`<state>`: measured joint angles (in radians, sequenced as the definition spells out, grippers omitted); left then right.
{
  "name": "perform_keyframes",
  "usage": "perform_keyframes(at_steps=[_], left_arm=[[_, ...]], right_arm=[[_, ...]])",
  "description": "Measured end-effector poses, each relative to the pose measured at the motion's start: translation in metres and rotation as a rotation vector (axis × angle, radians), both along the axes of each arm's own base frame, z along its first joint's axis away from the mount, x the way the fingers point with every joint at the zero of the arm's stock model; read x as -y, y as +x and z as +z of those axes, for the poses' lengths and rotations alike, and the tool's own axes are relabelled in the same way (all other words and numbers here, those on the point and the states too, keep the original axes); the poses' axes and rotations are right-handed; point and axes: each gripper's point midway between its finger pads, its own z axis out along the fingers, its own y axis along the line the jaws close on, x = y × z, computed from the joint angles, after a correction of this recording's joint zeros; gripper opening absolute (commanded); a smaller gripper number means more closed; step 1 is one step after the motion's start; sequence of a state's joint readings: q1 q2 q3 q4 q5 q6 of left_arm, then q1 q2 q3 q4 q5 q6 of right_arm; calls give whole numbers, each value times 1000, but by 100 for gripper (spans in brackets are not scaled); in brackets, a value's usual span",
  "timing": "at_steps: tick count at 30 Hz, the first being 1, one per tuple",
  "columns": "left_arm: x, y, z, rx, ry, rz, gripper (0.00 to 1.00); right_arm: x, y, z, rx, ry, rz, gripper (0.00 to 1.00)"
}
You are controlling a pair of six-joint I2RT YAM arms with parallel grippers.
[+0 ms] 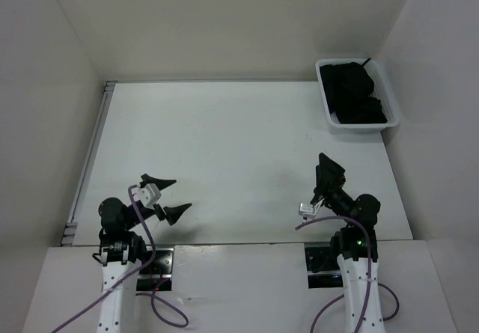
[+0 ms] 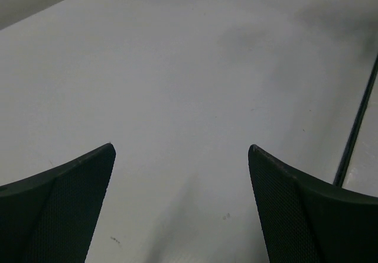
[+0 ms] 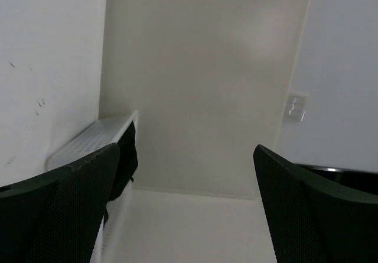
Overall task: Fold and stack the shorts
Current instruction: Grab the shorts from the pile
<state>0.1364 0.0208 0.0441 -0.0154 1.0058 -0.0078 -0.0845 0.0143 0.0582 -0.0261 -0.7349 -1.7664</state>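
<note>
The black shorts lie bunched inside a white mesh basket at the table's far right corner. In the right wrist view a dark piece of the shorts hangs over the basket's rim. My left gripper is open and empty low over the near left of the table, with only bare tabletop between its fingers in the left wrist view. My right gripper is open and empty at the near right, tilted toward the basket, its fingers wide apart in its wrist view.
The white table is enclosed by pale walls on the left, back and right. A metal rail runs along its left edge. Cables trail from both arm bases at the near edge.
</note>
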Motion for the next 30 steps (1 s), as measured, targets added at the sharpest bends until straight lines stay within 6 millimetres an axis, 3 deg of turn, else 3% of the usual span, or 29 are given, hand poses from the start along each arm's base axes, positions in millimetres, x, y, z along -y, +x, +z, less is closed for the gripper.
perform_keyframes(at_steps=[3,5,7,9,12,14,15,17,19,21,24,29,30], left_arm=[[8,3,17,15,2,-50,100],[12,15,30,-84,-6,-66,100],[16,43,45,-182,2,-49,100],[25,79,58,-280,32,-23,100],[48,158,73,-350,108,60,100],[58,202,72,-378,152,123,100],[61,221,68,-415,175,144,100],[68,258,67,-456,195,160,100],[71,280,61,-497,199,152,100],[73,286,50,-548,198,121,100],[72,278,29,-627,200,86,100],[84,258,6,-706,210,25,100],[86,253,2,-719,212,14,100]], right_arm=[[5,5,42,-4,34,-28,99],[11,26,86,-61,100,-57,99],[20,68,126,-139,217,-118,99],[32,125,154,-236,388,-232,99],[57,215,183,-353,690,-382,99],[86,268,169,-422,884,-496,99],[101,286,150,-475,964,-564,99],[126,319,109,-580,1129,-679,99],[146,341,75,-640,1249,-760,99],[165,353,30,-701,1344,-863,99],[186,358,-26,-766,1424,-994,99],[196,367,-84,-826,1489,-1095,99],[197,369,-93,-833,1495,-1110,93]])
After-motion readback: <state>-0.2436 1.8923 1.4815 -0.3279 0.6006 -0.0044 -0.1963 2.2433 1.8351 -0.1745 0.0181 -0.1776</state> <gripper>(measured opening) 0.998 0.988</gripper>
